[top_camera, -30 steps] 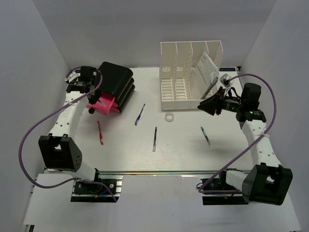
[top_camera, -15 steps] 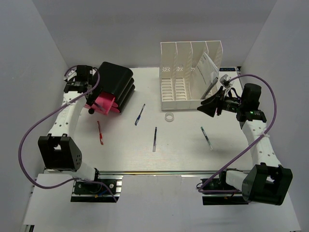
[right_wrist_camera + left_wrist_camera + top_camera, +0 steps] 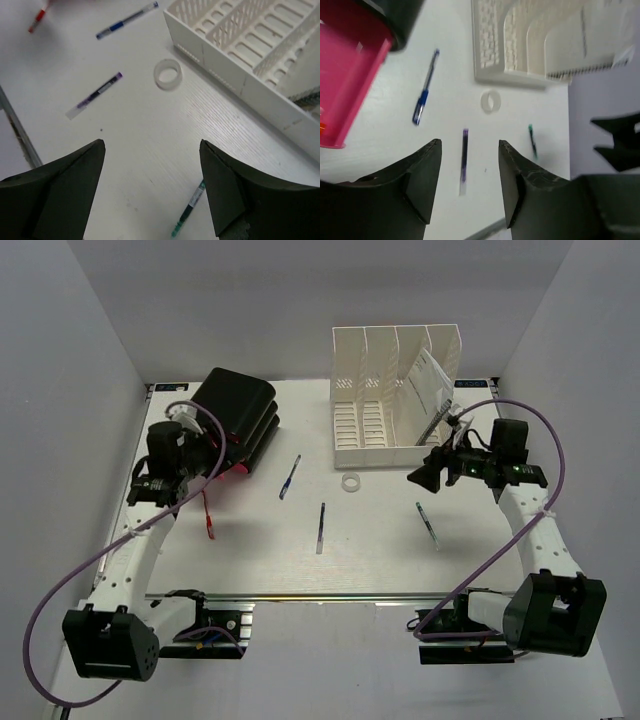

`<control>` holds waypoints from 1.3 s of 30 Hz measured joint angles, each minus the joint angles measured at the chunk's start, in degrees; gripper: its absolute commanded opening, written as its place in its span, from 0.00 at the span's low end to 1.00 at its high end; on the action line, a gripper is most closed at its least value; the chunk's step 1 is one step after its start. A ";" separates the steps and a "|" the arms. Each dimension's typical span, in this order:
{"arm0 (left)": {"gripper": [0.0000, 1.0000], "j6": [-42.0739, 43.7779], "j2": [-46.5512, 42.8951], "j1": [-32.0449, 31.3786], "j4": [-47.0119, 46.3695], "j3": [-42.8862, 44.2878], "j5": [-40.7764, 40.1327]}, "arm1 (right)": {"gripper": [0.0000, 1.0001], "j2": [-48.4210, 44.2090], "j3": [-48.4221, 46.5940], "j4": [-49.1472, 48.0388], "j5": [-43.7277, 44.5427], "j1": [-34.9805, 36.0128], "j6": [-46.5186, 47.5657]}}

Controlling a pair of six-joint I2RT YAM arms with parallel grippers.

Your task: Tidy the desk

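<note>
Seen from above, the desk (image 3: 380,555) is a white tabletop with one silver rail (image 3: 350,595) along its near edge. Four pens are counted on it, well apart from each other: one red pen (image 3: 207,515), one blue pen (image 3: 290,477), one purple pen (image 3: 321,528) and one green pen (image 3: 427,524). One tape ring (image 3: 350,482) lies just in front of the one white file rack (image 3: 380,410), whose four slots hold a single notebook (image 3: 430,380) in the rightmost. One black case (image 3: 238,418) sits at the far left. The right gripper (image 3: 420,478) is held above the desk near the rack's right front corner. In the left wrist view, the left gripper (image 3: 469,146) is seen with its fingers spread and nothing between them; three pens, the ring, the rack and a pink tray (image 3: 345,85) are visible below. In the right wrist view, the right gripper's fingers are likewise parted wide around nothing, and all four pens, the ring and the rack are seen on the white surface.
</note>
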State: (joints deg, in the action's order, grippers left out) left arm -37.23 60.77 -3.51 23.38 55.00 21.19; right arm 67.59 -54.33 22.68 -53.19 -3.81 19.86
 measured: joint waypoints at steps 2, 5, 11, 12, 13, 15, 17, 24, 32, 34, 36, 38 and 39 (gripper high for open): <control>0.60 1.81 1.27 -0.13 -1.03 -2.93 4.42 | 0.77 0.87 0.00 2.23 4.85 0.96 1.60; 0.60 4.26 1.57 -0.50 -1.64 -5.79 9.38 | 0.69 1.14 0.00 4.81 13.62 2.86 3.21; 0.67 9.90 -3.69 -1.62 -4.52 -6.73 15.89 | 0.66 1.68 0.04 8.87 30.56 7.87 5.99; 0.67 10.80 -5.01 -1.64 -5.53 -7.30 16.87 | 0.66 2.32 0.13 9.25 32.72 8.55 6.29; 0.70 11.56 -6.27 -1.75 -6.40 -8.09 17.81 | 0.67 3.23 0.35 9.55 34.73 9.16 6.58; 0.70 12.87 -8.28 -1.88 -9.11 -10.73 19.85 | 0.69 5.31 1.31 9.81 38.12 9.99 6.93; 0.71 13.92 -9.14 -1.88 -10.23 -13.42 21.68 | 0.72 7.41 2.78 9.94 40.98 10.54 7.23; 0.72 16.50 -8.74 -2.08 -10.69 -16.37 24.17 | 0.76 10.51 5.51 10.14 46.88 11.19 7.69; 0.72 17.49 -9.46 -2.25 -11.85 -16.37 24.70 | 0.70 10.99 10.67 7.04 49.40 13.20 7.72; 0.72 17.66 -9.60 -2.25 -11.85 -16.37 24.68 | 0.67 11.41 11.65 6.51 49.68 14.03 7.63; 0.72 17.77 -9.81 -2.27 -11.85 -16.37 24.65 | 0.66 11.65 12.68 5.68 50.10 14.99 7.56; 0.72 17.88 -10.08 -2.25 -11.85 -16.37 24.61 | 0.63 11.67 13.46 5.18 50.38 15.91 7.41; 0.72 17.92 -10.21 -2.25 -11.82 -16.37 24.59 | 0.62 11.69 13.86 4.72 50.53 16.48 7.30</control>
State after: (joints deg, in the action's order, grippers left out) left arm -19.31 50.57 -5.76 11.55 38.63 45.78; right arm 79.29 -40.47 27.40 -2.66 12.67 27.16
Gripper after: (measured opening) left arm 0.724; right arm 0.637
